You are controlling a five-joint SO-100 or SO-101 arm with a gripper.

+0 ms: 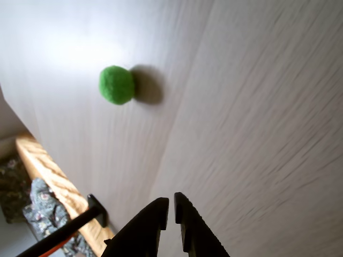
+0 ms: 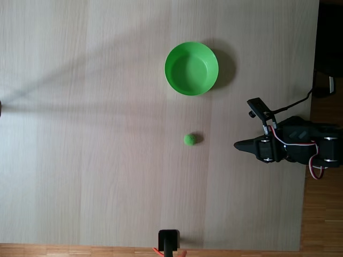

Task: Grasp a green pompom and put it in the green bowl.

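Observation:
The green pompom (image 1: pixel 116 84) (image 2: pixel 189 140) lies alone on the pale wooden table. In the fixed view the green bowl (image 2: pixel 191 68) stands above it, with nothing showing inside. My gripper (image 2: pixel 237 144) sits to the right of the pompom in that view, a clear gap away and pointing toward it. In the wrist view the two black fingers of the gripper (image 1: pixel 171 202) rise from the bottom edge nearly touching, shut with nothing between them. The pompom is ahead and to the left of the tips there.
The table's right edge (image 2: pixel 306 107) runs beside the arm's base in the fixed view. A black clamp (image 2: pixel 169 241) grips the bottom edge. In the wrist view the table's wooden edge (image 1: pixel 48 171) and a patterned cloth (image 1: pixel 43 209) show at lower left.

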